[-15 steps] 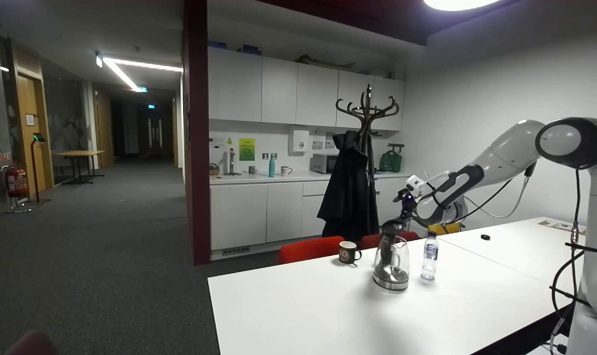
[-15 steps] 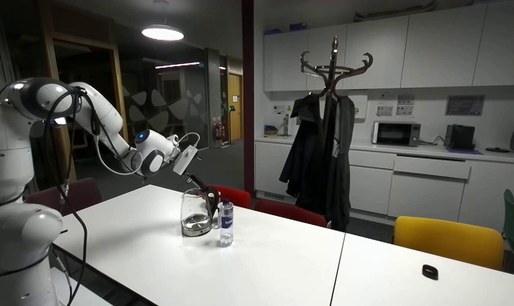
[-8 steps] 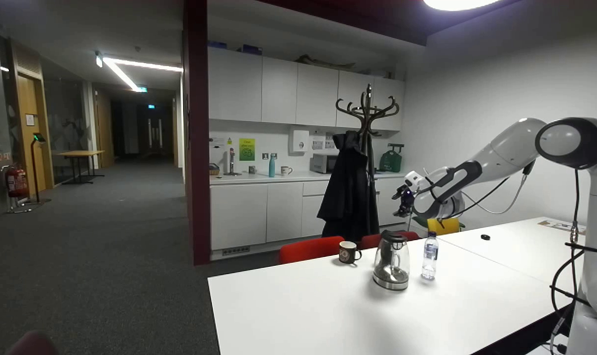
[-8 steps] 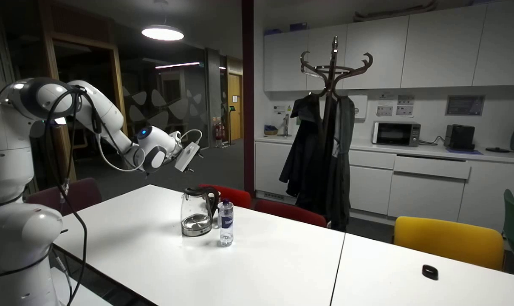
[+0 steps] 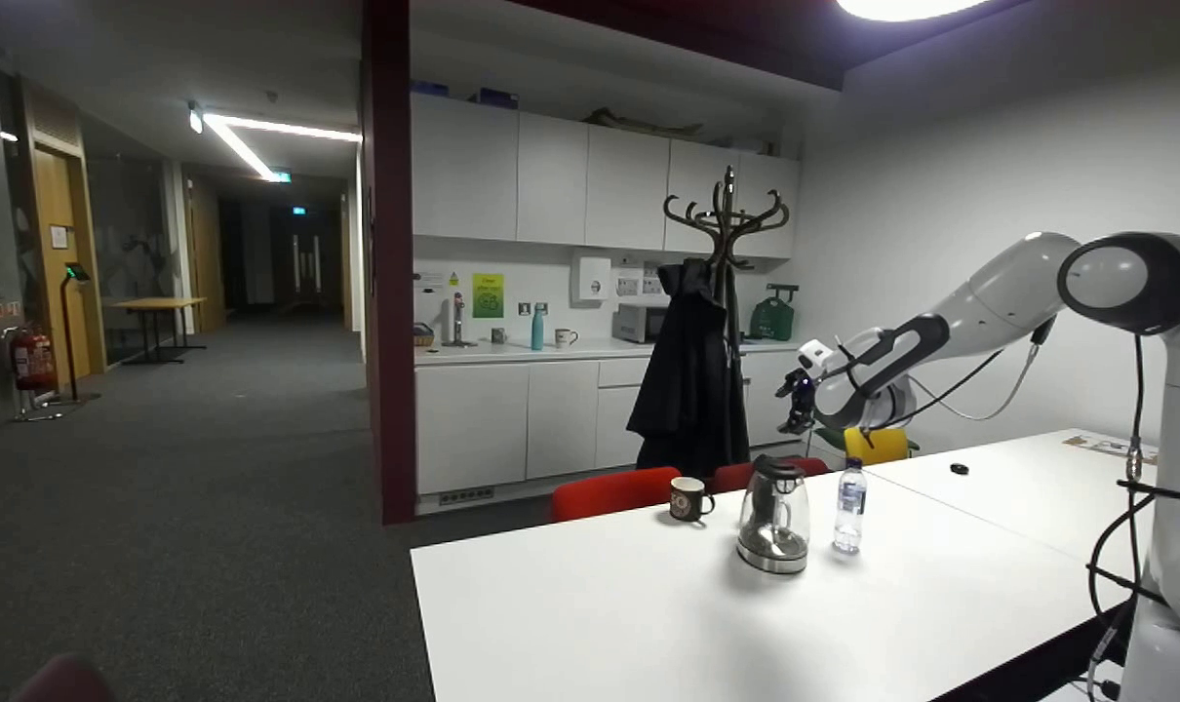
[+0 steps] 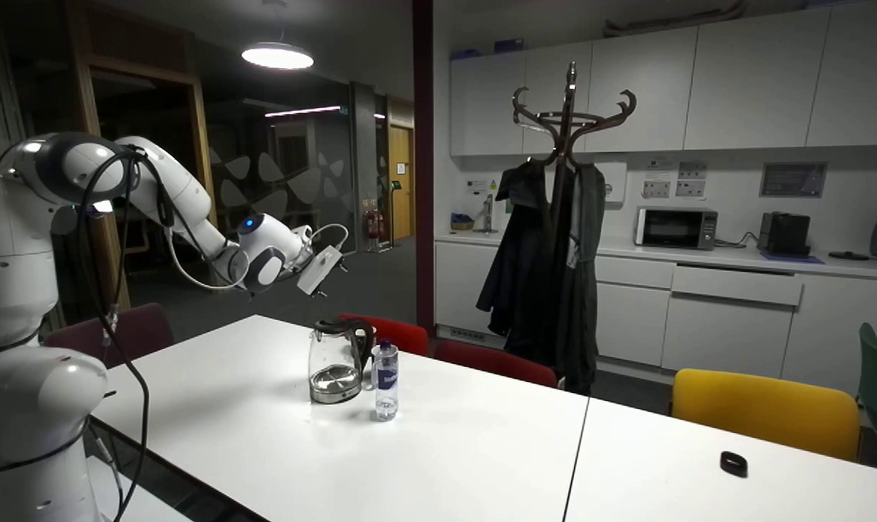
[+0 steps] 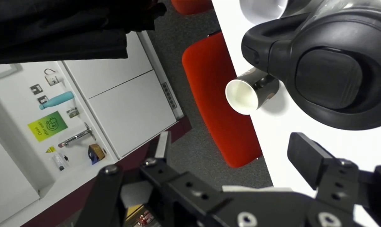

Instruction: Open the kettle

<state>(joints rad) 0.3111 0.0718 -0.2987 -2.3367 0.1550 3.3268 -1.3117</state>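
The kettle point(image 5: 773, 522) stands upright on the white table, with a clear glass body, silver base and black handle point(image 6: 364, 344). Its black lid point(image 7: 330, 78) lies down across the top, filling the right side of the wrist view. My gripper point(image 5: 786, 408) hangs above and beyond the kettle in both exterior views, apart from it. In the wrist view the gripper point(image 7: 229, 137) is spread wide with nothing between its fingers; the kettle sits past the right finger point(image 7: 307, 157).
A dark mug point(image 7: 269, 90) stands close by the kettle's handle. A plastic bottle point(image 6: 385, 380) is beside the kettle. A white-insided cup point(image 7: 263, 9) is partly cut off at the wrist view's top. Red chairs point(image 5: 614, 495) line the far table edge, with a coat stand point(image 5: 722, 224) behind.
A second ago the lid stood raised with my gripper at it. The lid has dropped flat onto the kettle, and the gripper has moved up and away.
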